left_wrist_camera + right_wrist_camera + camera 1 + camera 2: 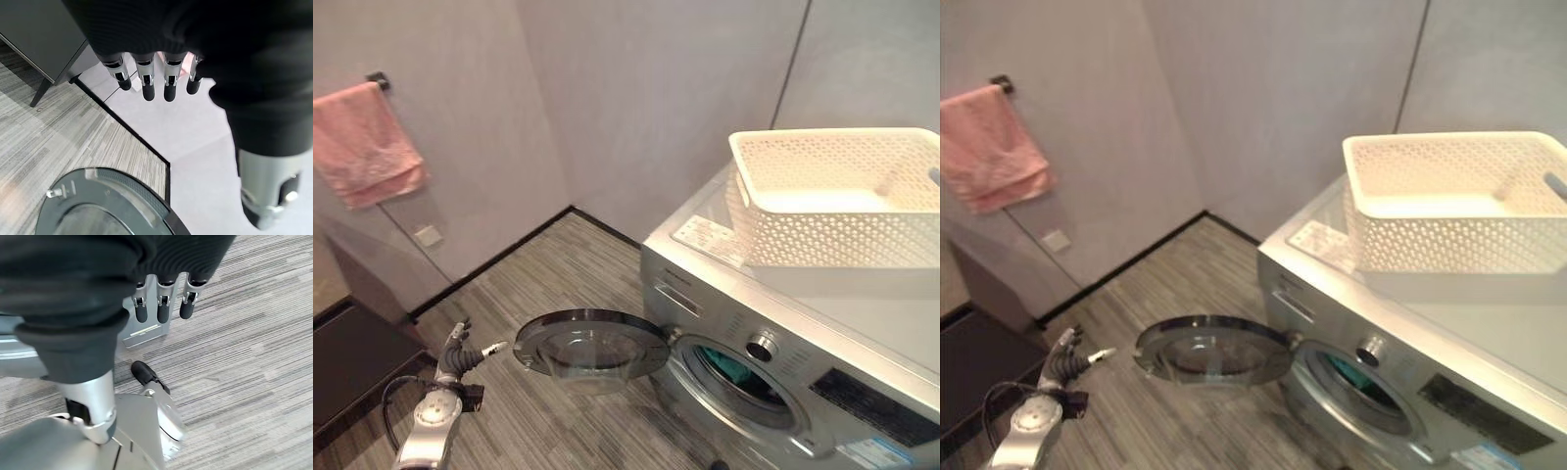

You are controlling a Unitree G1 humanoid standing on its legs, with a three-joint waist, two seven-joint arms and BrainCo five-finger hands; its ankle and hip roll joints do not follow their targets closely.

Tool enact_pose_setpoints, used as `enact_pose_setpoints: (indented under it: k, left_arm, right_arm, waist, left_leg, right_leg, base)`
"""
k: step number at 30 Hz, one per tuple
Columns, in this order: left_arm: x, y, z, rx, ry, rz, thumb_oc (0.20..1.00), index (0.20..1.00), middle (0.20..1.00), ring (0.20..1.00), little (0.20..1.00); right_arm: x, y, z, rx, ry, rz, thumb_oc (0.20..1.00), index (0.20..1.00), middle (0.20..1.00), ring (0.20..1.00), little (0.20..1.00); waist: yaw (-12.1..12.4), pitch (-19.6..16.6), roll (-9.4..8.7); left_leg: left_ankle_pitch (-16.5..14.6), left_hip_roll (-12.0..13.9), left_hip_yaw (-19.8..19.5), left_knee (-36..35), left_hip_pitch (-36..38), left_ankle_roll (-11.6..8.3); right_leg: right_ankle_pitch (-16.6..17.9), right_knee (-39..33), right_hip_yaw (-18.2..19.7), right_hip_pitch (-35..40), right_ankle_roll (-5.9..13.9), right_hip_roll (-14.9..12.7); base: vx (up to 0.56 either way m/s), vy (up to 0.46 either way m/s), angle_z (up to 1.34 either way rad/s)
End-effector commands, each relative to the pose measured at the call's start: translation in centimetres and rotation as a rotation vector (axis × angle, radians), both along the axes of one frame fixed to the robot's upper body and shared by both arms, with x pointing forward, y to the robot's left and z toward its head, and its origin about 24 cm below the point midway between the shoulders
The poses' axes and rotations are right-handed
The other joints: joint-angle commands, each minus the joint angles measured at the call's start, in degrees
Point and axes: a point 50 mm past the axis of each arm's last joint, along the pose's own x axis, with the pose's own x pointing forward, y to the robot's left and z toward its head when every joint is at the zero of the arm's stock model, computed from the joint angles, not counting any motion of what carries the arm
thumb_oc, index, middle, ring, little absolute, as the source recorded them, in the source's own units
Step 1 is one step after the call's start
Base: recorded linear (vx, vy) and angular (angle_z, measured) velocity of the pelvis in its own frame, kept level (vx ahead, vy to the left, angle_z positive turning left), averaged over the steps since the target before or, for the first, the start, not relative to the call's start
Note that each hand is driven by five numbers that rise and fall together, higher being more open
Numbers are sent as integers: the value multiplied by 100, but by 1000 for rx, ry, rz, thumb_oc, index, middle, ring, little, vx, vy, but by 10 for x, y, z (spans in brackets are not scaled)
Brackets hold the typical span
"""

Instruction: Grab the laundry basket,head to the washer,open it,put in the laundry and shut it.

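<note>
A silver front-loading washer [803, 313] stands at the right with its round glass door [592, 345] swung wide open toward the left. Something teal [734, 367] lies inside the drum. The white perforated laundry basket [842, 196] rests on the washer's top, and its inside looks bare. My left hand [460, 357] hovers low at the lower left, just left of the door's outer edge and apart from it. Its fingers [146, 83] are straight and hold nothing, with the door's rim [107, 196] below them. My right hand [161, 298] hangs over the striped floor, fingers relaxed and holding nothing.
A pink towel [367, 142] hangs from a hook on the left wall, above a wall socket [429, 235]. A dark low cabinet [352, 362] stands at the far left. Grey striped floor [558, 264] runs between the cabinet and the washer, back to the wall corner.
</note>
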Motion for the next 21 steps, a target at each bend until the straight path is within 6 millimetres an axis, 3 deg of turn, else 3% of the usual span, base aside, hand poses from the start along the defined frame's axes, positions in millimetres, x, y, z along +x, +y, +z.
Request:
enact_pose_setpoints:
  k: [1, 2, 5, 8, 9, 12, 13, 14, 17, 21]
  left_arm:
    - [5, 32, 25, 150, -37, 48, 1000, 1000, 1000, 1000, 1000]
    - [3, 32, 17, 130, -6, 67, 1000, 1000, 1000, 1000, 1000]
    - [-16, 46, -2, 141, 100, 141, 1000, 1000, 1000, 1000, 1000]
    - [-28, 61, -7, 193, 187, 180, 1000, 1000, 1000, 1000, 1000]
    - [-32, 66, -11, 222, 235, 190, 1000, 1000, 1000, 1000, 1000]
    - [-37, 78, -6, 231, 243, 232, 1000, 1000, 1000, 1000, 1000]
    - [-40, 84, -4, 240, 254, 251, 1000, 1000, 1000, 1000, 1000]
    - [-40, 84, -4, 240, 254, 251, 1000, 1000, 1000, 1000, 1000]
    - [-43, 88, 0, 240, 229, 271, 1000, 1000, 1000, 1000, 1000]
    - [-43, 92, 7, 245, 188, 287, 1000, 1000, 1000, 1000, 1000]
  right_arm:
    - [31, 24, 1, 58, -60, 93, 1000, 1000, 1000, 1000, 1000]
    - [32, 23, 2, 52, -59, 104, 1000, 1000, 1000, 1000, 1000]
    - [30, 13, 3, 30, -40, 97, 1000, 1000, 1000, 1000, 1000]
    - [31, 7, 5, 32, -48, 24, 1000, 1000, 1000, 1000, 1000]
    - [31, 9, 4, 43, -49, 0, 1000, 1000, 1000, 1000, 1000]
    - [32, 12, 4, 64, -58, 14, 1000, 1000, 1000, 1000, 1000]
    - [33, 15, 4, 75, -62, 28, 1000, 1000, 1000, 1000, 1000]
    - [33, 15, 4, 75, -62, 28, 1000, 1000, 1000, 1000, 1000]
    - [27, 21, 1, 82, -26, 111, 1000, 1000, 1000, 1000, 1000]
    - [24, 26, -1, 93, -15, 162, 1000, 1000, 1000, 1000, 1000]
  waist:
    - [212, 418, -210]
    - [162, 426, -200]
    - [37, 417, -226]
    - [54, 426, -238]
    - [100, 455, -133]
    - [110, 451, -10]
    - [146, 392, 10]
    - [146, 390, 7]
    - [393, 150, 99]
    - [593, -37, 10]
  left_leg:
    - [-1306, -634, -1251, 1627, -380, 259]
    - [-1421, -709, -1301, 1594, -259, 352]
    - [-1560, -894, -948, 1534, -33, 554]
    - [-1588, -926, -540, 1605, 11, 653]
    - [-1479, -877, -357, 1569, 33, 711]
    - [-1270, -748, -218, 1312, 119, 722]
    - [-994, -740, -177, 973, 153, 773]
    - [-991, -742, -176, 970, 151, 773]
    - [-586, -660, -122, 347, 237, 872]
    - [-373, -619, 5, 56, 209, 842]
  right_leg:
    - [-420, 4, 838, -152, 266, -168]
    - [-337, 4, 949, -261, 319, -196]
    - [-143, 4, 1103, -591, 447, -473]
    - [-182, 29, 959, -678, 461, -611]
    - [-303, 169, 452, -672, 394, -728]
    - [-500, 560, 136, -550, 239, -738]
    - [-560, 973, 153, -403, 206, -711]
    - [-560, 974, 153, -407, 206, -714]
    - [-852, 1705, 280, 43, 175, -481]
    - [-1069, 1624, 141, 509, 177, -407]
  base:
    - [-153, 229, -77]
    - [-79, 327, -131]
    - [-104, 405, -105]
    - [-84, 181, -76]
    - [-138, 159, -76]
    - [-208, 106, -53]
    - [-217, 77, -37]
    - [-207, 89, -42]
    - [-132, 69, -51]
    - [-63, -28, -48]
